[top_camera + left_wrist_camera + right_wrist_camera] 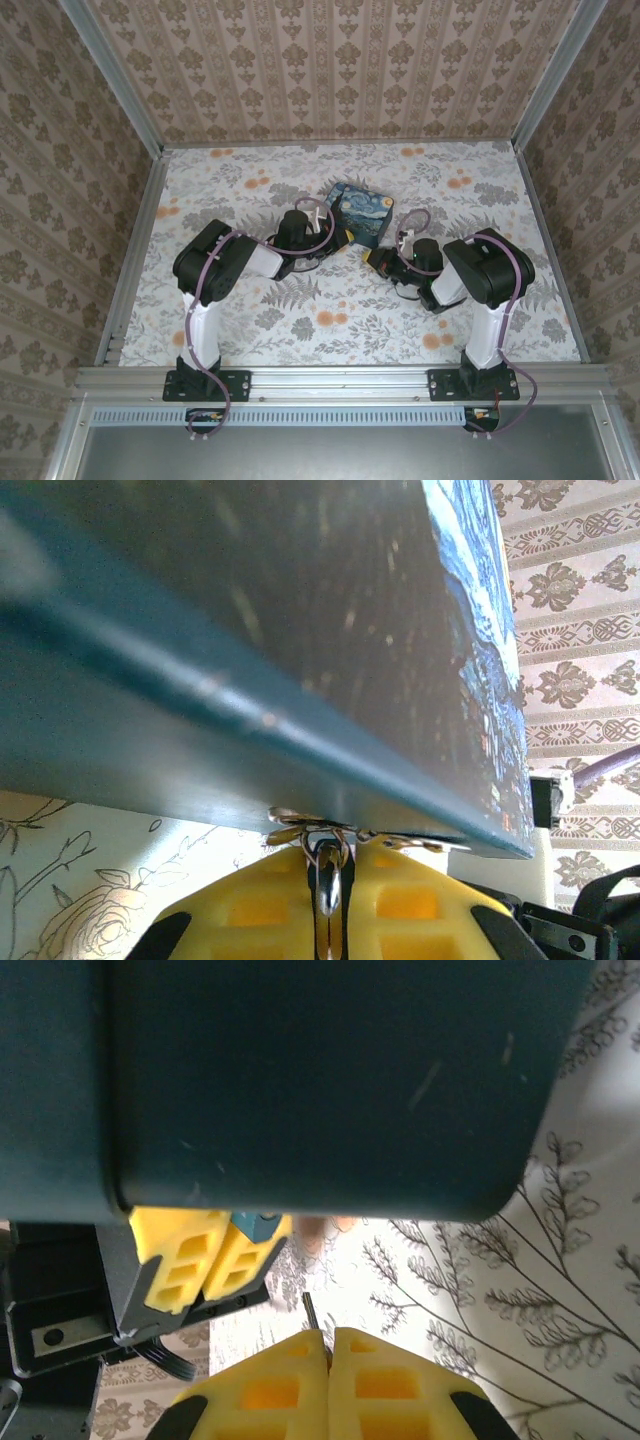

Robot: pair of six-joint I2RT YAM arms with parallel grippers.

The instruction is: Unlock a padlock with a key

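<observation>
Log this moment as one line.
left pincer: shut on small metal padlock on blue starry-print box | right pincer: shut on thin metal key | key tip apart from padlock, not yet inserted

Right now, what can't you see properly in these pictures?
Left wrist view: the blue box hides most of the metal piece pinched in the left end effector.
Right wrist view: the right end effector hides all but the thin metal tip it grips.
Top view: both grips are too small to read.
</observation>
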